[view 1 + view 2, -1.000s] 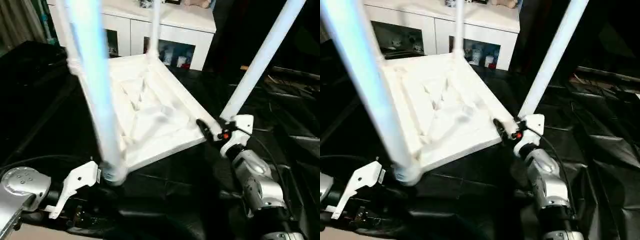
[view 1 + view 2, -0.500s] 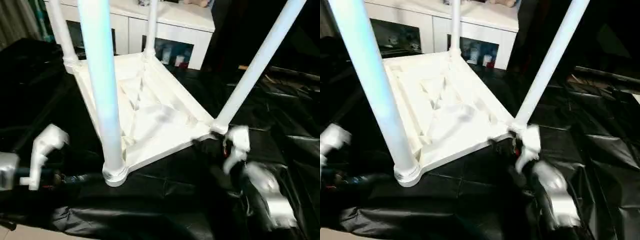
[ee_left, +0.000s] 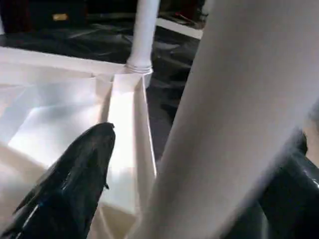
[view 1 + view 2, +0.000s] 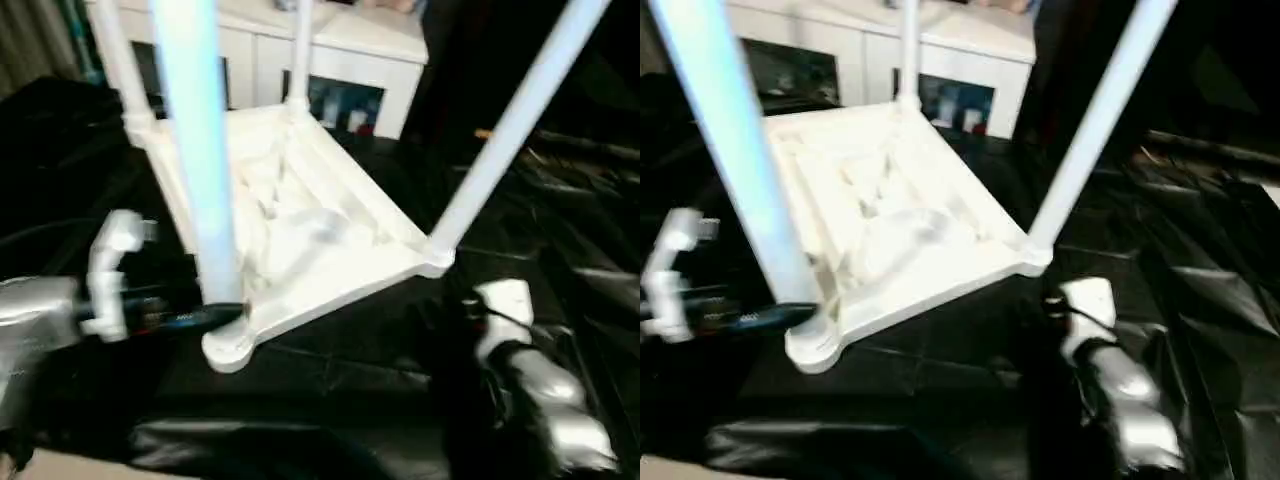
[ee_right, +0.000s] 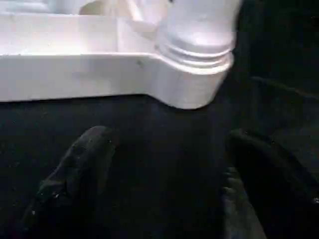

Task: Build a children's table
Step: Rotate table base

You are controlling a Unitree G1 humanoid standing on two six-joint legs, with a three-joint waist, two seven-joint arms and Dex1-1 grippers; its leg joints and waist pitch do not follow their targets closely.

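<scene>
Both wrist views show spread fingers: left gripper (image 3: 164, 164) straddling a leg (image 3: 224, 114), right gripper (image 5: 164, 189) empty.

Children's table (image 4: 330, 240): white plastic, ribbed underside; legs white, nearest w/ pale blue cast. Work table (image 4: 560, 230): glossy black cloth, creased. Cabinet (image 4: 370, 45): white, dark glass doors. Left gripper (image 3: 164, 164) fingers black; forearms silver, white wrist brackets.

So the right gripper (image 5: 159, 184) let go of the small white plastic upside-down table (image 4: 330, 235) and backed off, while the left gripper (image 4: 215, 316) moved in around the near leg (image 4: 200, 170).
</scene>
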